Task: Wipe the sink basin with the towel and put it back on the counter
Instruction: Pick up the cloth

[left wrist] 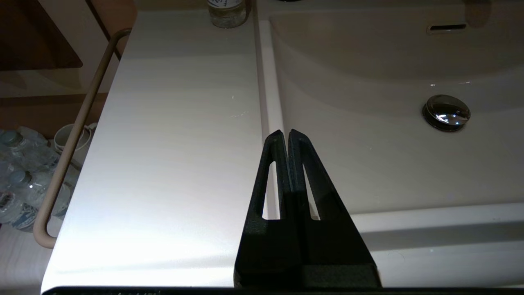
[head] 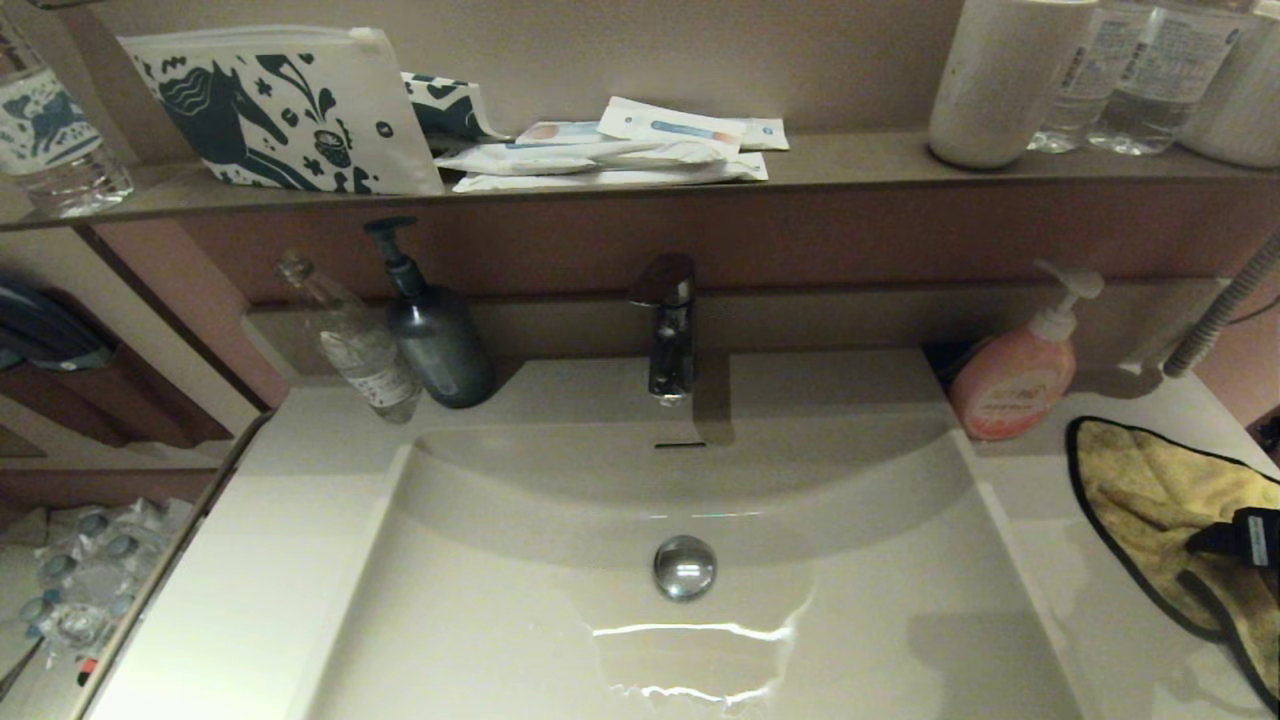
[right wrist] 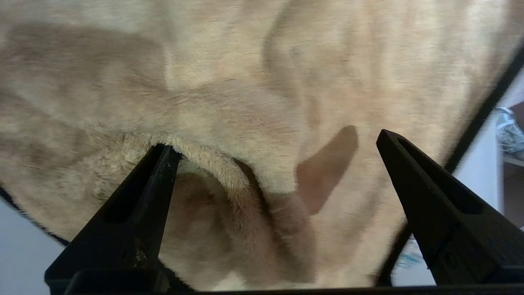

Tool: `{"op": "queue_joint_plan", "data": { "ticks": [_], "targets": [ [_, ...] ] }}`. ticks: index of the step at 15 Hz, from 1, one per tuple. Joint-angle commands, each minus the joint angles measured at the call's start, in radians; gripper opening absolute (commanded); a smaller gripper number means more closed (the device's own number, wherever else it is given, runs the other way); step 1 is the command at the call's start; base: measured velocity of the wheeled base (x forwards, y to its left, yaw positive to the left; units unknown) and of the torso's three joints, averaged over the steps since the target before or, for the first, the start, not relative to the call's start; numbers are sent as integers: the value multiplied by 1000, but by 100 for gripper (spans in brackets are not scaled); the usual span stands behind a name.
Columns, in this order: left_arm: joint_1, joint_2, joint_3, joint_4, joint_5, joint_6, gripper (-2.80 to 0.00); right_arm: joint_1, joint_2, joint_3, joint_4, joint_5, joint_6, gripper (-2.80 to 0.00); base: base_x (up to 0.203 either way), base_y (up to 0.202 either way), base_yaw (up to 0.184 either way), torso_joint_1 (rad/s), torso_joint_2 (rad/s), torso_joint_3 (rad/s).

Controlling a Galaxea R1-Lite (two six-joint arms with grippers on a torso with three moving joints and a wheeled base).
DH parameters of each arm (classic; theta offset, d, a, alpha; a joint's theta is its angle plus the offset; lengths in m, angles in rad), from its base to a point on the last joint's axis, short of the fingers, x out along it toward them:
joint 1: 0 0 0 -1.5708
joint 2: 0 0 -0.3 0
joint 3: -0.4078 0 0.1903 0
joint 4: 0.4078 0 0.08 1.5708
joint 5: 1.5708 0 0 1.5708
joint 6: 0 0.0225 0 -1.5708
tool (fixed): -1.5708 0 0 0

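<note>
The mustard-yellow towel (head: 1150,490) with black edging lies rumpled on the counter (head: 1080,600), to the right of the sink basin (head: 850,600). My right gripper (head: 1215,542) is low over the towel's near part. It is open, its fingers straddling a raised fold of the towel (right wrist: 229,82); one finger touches the pile. The basin has a chrome drain plug (head: 685,567), a slot overflow (head: 680,444) and a wet sheen at the front. My left gripper (left wrist: 285,133) hovers shut and empty over the basin's front left rim (left wrist: 268,102); the head view does not show it.
A chrome faucet (head: 668,330) stands behind the basin. A dark pump bottle (head: 435,340) and a clear bottle (head: 360,350) are at back left, a pink soap pump (head: 1015,385) at back right beside the towel. The brown shelf (head: 850,160) overhangs. A rail (left wrist: 77,123) edges the left counter.
</note>
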Motion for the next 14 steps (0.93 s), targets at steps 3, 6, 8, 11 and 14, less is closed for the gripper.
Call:
{"op": "queue_joint_plan", "data": {
  "ticks": [3, 6, 8, 11, 14],
  "targets": [
    [0, 2, 0, 0, 0, 0, -280, 36, 7, 0, -1, 4, 26, -280, 0, 0, 0, 0, 0, 0],
    [0, 2, 0, 0, 0, 0, -280, 50, 7, 3, -16, 4, 27, -280, 0, 0, 0, 0, 0, 0],
    [0, 2, 0, 0, 0, 0, -280, 50, 4, 6, -17, 4, 30, -280, 0, 0, 0, 0, 0, 0],
    [0, 2, 0, 0, 0, 0, -280, 49, -22, 6, -10, 7, 34, -280, 0, 0, 0, 0, 0, 0],
    [0, 2, 0, 0, 0, 0, -280, 57, -85, 3, 30, 40, 84, -280, 0, 0, 0, 0, 0, 0]
  ]
}}
